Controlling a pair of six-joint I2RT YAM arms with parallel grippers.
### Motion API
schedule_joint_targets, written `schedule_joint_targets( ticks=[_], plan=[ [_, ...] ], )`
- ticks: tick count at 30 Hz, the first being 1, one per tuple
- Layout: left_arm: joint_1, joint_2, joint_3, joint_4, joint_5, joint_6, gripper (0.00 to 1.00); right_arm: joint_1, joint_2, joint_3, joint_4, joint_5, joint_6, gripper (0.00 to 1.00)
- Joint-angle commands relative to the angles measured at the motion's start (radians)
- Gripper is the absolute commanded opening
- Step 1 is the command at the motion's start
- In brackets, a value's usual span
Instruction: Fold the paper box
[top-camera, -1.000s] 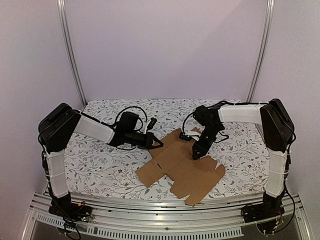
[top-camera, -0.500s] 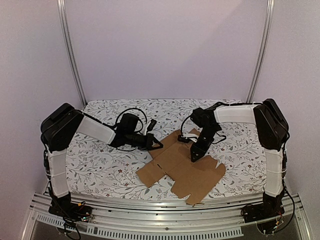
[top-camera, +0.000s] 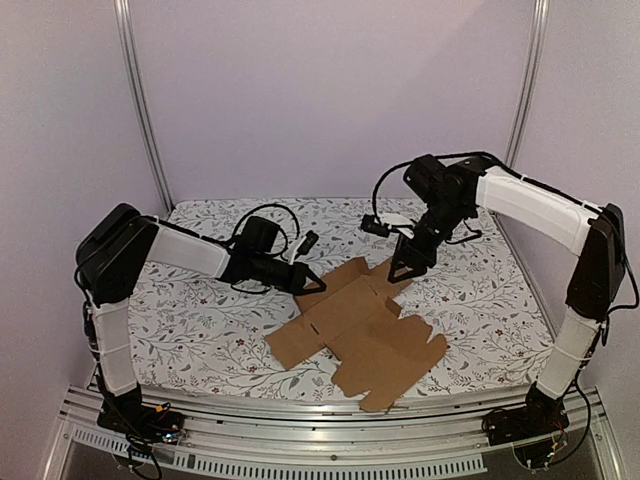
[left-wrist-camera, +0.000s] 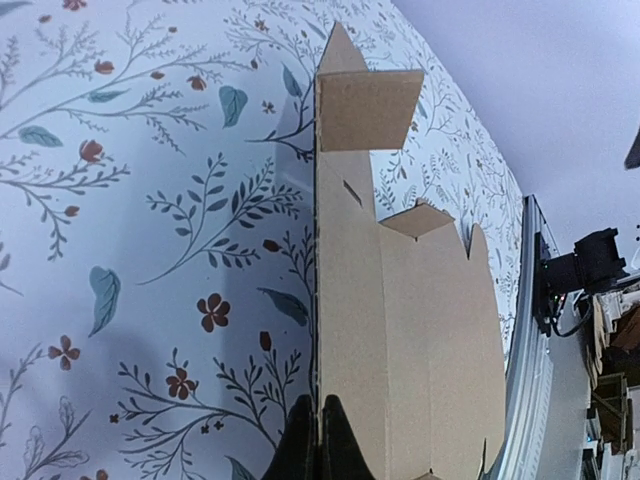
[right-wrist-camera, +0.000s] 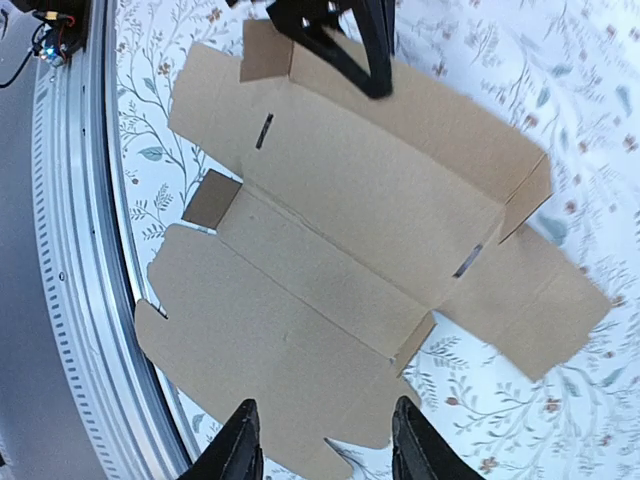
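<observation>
On table (top-camera: 190, 320), paper box (top-camera: 350, 335) lies nearly flat, few flaps lifted: folding barely begun. Left gripper (top-camera: 316, 286) pinches its edge; right gripper (top-camera: 401, 272) hovers, jaws apart, empty.

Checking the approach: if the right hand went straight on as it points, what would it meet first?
Probably the paper box, lying open below the right hand; depth is unclear.

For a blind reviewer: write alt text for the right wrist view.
An unfolded brown paper box lies on floral cloth, seen from above. The right gripper hovers open over it; the left gripper pinches its upper edge.
</observation>
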Motion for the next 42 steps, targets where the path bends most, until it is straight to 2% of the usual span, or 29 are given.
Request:
schedule_joint_targets(
  ticks=[1, 7, 10, 26, 29, 35, 38, 42],
  plan=[
    [-0.018, -0.1, 0.05, -0.108, 0.035, 0.158, 0.0, 0.007, -0.053, 0.116, -0.111, 0.077, -0.188, 0.43],
    [-0.107, -0.212, 0.038, -0.133, 0.013, 0.327, 0.0, 0.008, -0.015, 0.252, -0.12, 0.141, -0.334, 0.47],
    [-0.125, -0.236, 0.036, -0.137, -0.019, 0.351, 0.0, 0.018, 0.037, 0.325, -0.145, 0.14, -0.371, 0.48],
    [-0.177, -0.248, 0.056, -0.235, -0.149, 0.457, 0.0, 0.044, 0.16, 0.352, -0.177, 0.089, -0.27, 0.49],
    [-0.183, -0.252, 0.049, -0.225, -0.166, 0.466, 0.0, 0.044, 0.173, 0.356, -0.144, 0.102, -0.231, 0.44],
    [-0.188, -0.269, 0.028, -0.203, -0.233, 0.472, 0.01, 0.045, 0.223, 0.375, -0.116, 0.17, -0.141, 0.22],
    [-0.187, -0.281, 0.017, -0.201, -0.273, 0.474, 0.02, 0.044, 0.239, 0.371, -0.103, 0.203, -0.102, 0.18],
    [-0.187, -0.295, 0.004, -0.174, -0.361, 0.451, 0.14, 0.045, 0.242, 0.362, -0.087, 0.226, -0.063, 0.12]
  ],
)
